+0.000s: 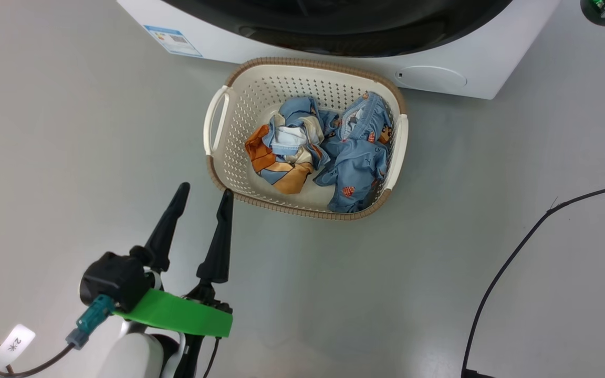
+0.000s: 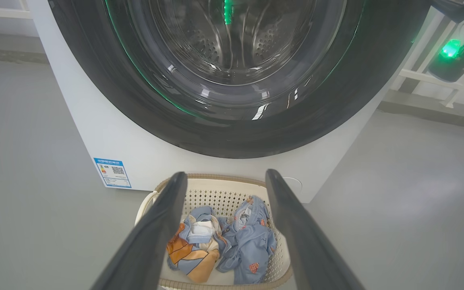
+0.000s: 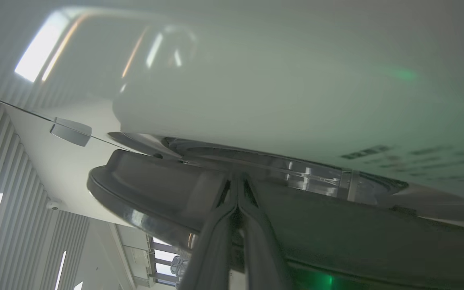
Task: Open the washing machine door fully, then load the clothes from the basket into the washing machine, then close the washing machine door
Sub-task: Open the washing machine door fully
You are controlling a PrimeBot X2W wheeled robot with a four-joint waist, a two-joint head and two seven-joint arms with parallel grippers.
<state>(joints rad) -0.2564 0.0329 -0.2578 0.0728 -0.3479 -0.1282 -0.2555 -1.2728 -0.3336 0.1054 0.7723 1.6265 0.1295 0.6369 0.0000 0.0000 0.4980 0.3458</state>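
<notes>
**Head and right wrist views: left gripper [image 1: 205, 190] hanging open by the basket [image 1: 302, 63], right gripper [image 3: 237, 179] clenched at the washing machine door [image 1: 334, 26]**

In the head view the cream basket is sitting on the grey floor [image 1: 71, 131], just in front of the washing machine [image 1: 491, 47]. Its far rim is lying close under the white front. The clothes [image 1: 323, 152] are lying crumpled inside the basket: a light blue, orange and white bundle toward the left, and a light blue printed garment toward the right. The left gripper is pointing up the picture with its two dark fingers spread apart and nothing between them. One fingertip is showing just beside the basket's near left corner, and I cannot tell whether it is touching. A blue label [image 1: 173, 40] is sticking to the machine's front at the left. A round cover [image 1: 431, 77] is sitting low at the right, and a black cable [image 1: 512, 257] is trailing over the floor on the right.

In the left wrist view the spread fingers are framing the basket and the clothes. The door's glossy black rim is curving above them, and the steel drum [image 2: 232, 44] is showing through the glass.

In the right wrist view the right gripper's fingers are pressing together, with nothing visible between them. Their tips are reaching the seam where the door's dark rim is meeting the white front. A narrow gap is showing along that seam, with glass and metal glinting in it. I cannot tell whether the tips are touching.
</notes>
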